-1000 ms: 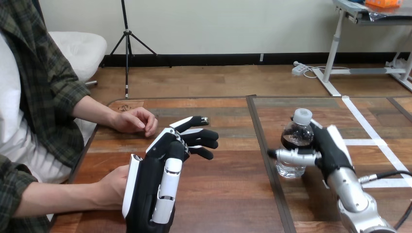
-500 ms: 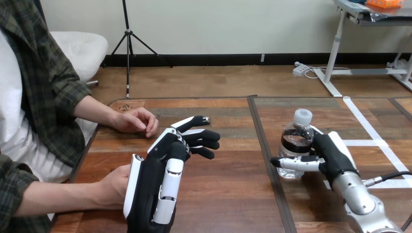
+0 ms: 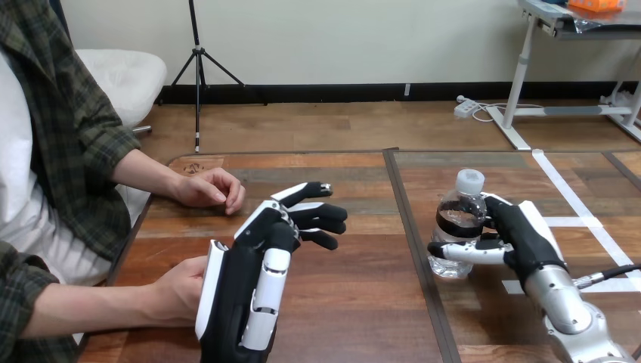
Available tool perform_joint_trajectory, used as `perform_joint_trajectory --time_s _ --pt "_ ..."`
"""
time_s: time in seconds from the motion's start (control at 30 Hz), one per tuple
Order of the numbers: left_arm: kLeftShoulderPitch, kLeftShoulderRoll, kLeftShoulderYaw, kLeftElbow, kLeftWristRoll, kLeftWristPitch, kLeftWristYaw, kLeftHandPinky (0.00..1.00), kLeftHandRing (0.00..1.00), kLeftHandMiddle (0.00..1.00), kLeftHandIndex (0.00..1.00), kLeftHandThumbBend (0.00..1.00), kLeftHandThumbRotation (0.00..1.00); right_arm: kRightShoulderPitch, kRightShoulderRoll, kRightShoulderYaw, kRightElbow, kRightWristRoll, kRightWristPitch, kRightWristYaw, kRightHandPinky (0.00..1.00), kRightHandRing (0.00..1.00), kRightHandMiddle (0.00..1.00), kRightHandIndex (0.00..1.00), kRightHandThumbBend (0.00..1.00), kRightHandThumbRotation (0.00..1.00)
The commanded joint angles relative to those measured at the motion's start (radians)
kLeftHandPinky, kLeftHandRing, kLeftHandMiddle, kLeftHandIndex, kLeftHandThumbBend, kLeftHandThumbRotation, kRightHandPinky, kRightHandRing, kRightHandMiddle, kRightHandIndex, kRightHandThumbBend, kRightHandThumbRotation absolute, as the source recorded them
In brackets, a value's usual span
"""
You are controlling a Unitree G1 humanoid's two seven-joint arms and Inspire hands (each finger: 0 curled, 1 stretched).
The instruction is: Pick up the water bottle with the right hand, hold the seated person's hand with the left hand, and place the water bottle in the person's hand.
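The clear water bottle [image 3: 458,221] with a white cap stands upright on the table's right half. My right hand [image 3: 523,234] is round it from the right: the thumb [image 3: 462,252] crosses its front low down and the fingers curl behind it. My left hand [image 3: 253,276] hovers over the left half, palm turned right, its fingers [image 3: 317,215] relaxed and spread, holding nothing. The person's hand at the lower left [image 3: 178,291] lies on the table right beside my left hand, partly hidden by it; I cannot tell whether they touch. The person's other hand [image 3: 209,187] rests loosely curled farther back.
A dark seam [image 3: 412,227] runs front to back between the two tabletop halves, just left of the bottle. White tape lines [image 3: 574,204] mark the right half. The person's forearms come in from the table's left edge.
My right forearm has drawn back toward the lower right and the thumb now sits a little lower on the bottle. The bottle, my left hand and the person's hands have hardly moved.
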Motion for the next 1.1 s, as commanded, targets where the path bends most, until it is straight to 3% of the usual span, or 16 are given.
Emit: perform_joint_trajectory --time_s 0.0,0.2,0.57,0.9,1.07 --pt "-0.049 -0.028 0.003 -0.02 0.005 -0.006 0.001 0.51 0.6 0.63 0.71 0.36 0.96 -0.02 -0.017 -0.005 -0.076 0.01 -0.001 -0.024 0.75 0.8 0.82 0.82 0.79 0.0" --pt "-0.051 -0.026 0.003 -0.02 0.001 -0.001 0.0 0.5 0.59 0.63 0.71 0.36 0.96 -0.013 -0.005 -0.015 -0.099 0.021 0.001 -0.049 0.72 0.73 0.75 0.76 0.76 0.0" --pt "-0.051 -0.023 0.002 -0.022 -0.01 0.003 -0.006 0.49 0.58 0.63 0.7 0.36 0.96 -0.005 0.015 -0.027 -0.128 0.044 -0.012 -0.096 0.56 0.57 0.62 0.66 0.71 0.0" --pt "-0.042 -0.024 0.0 -0.04 -0.023 0.02 -0.008 0.48 0.58 0.63 0.7 0.34 0.95 -0.003 0.014 0.001 -0.155 0.005 -0.011 -0.169 0.5 0.51 0.55 0.59 0.71 0.0" --pt "-0.043 -0.024 0.001 -0.038 -0.024 0.016 -0.009 0.48 0.58 0.63 0.7 0.35 0.94 -0.003 0.012 0.01 -0.168 -0.011 -0.007 -0.178 0.49 0.5 0.53 0.56 0.72 0.0"
